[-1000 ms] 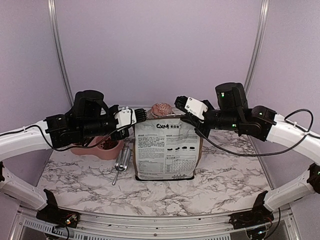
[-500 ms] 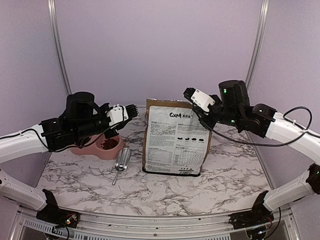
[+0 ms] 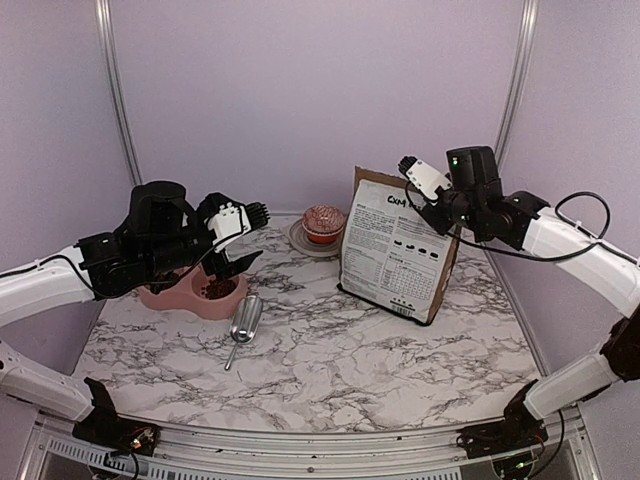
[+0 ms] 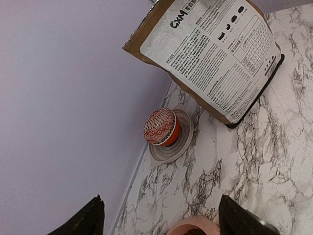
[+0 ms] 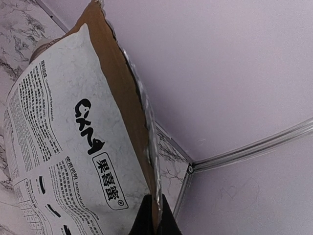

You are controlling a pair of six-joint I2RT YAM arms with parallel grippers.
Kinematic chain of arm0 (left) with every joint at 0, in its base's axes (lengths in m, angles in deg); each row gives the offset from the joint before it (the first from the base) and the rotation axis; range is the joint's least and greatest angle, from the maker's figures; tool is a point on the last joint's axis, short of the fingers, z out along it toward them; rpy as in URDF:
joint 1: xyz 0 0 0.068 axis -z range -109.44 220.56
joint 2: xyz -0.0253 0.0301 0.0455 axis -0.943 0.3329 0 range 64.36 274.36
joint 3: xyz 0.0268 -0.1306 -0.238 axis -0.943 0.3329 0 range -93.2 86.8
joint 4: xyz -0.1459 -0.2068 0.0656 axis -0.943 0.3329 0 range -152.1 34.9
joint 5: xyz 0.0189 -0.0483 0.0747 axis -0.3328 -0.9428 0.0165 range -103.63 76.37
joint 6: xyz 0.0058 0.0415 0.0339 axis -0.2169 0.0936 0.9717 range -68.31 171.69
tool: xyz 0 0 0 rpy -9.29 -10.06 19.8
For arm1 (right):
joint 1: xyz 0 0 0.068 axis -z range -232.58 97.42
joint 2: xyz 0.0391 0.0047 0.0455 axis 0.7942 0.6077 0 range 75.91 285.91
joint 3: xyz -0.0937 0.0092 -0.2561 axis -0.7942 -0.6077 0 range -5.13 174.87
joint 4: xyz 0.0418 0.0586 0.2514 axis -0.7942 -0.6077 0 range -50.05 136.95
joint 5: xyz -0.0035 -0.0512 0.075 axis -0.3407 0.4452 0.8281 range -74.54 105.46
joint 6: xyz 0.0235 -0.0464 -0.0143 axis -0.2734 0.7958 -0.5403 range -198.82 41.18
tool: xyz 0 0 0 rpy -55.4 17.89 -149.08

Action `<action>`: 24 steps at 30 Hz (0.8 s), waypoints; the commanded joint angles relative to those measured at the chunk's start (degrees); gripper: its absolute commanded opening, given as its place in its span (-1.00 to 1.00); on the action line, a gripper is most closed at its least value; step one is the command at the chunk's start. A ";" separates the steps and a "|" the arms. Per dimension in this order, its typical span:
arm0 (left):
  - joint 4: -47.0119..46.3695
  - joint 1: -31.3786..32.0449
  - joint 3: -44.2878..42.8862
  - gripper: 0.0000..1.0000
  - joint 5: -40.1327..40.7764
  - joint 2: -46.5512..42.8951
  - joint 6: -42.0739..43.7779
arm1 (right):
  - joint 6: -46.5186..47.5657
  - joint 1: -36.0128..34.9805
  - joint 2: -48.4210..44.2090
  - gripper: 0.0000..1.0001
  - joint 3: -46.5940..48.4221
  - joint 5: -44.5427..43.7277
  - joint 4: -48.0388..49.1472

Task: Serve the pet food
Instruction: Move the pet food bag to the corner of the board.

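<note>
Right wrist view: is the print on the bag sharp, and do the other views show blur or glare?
Right wrist: paper bag print sharp, jaws dark and soft. Left wrist: red patterned bowl sharp, near jaws blurred. Top external: even light, faint shadows, no strong glare.

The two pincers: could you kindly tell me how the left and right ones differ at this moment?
The left pincer is open and empty; the right pincer is shut on the bag's top edge. The left one hangs near the pink bowl; the right one sits higher, at the tilted bag. Both have black fingers.
</note>
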 commanded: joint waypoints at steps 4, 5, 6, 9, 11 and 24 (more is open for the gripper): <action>-0.34 -2.37 -2.20 0.98 -0.08 -0.83 -3.23 | 1.94 7.47 1.24 -1.00 11.86 -7.42 18.26; -0.45 -2.69 -2.21 0.98 -0.08 -0.73 -3.32 | 2.17 8.62 1.70 -1.00 12.66 -7.11 18.29; -0.57 -3.05 -2.25 0.98 -0.07 -0.73 -3.34 | 2.20 9.99 2.29 -1.00 13.44 -6.74 17.99; -0.76 -4.13 -2.36 0.98 0.10 -0.64 -5.34 | 1.48 13.31 3.87 -1.00 15.88 -6.01 16.80; -0.81 -4.60 -2.38 0.98 0.10 -0.58 -5.70 | 1.15 15.00 4.49 -1.00 16.69 -5.22 17.29; -1.03 -5.68 -2.45 0.98 -0.14 -0.26 -6.55 | 0.01 22.30 9.22 -1.00 20.36 -13.34 16.92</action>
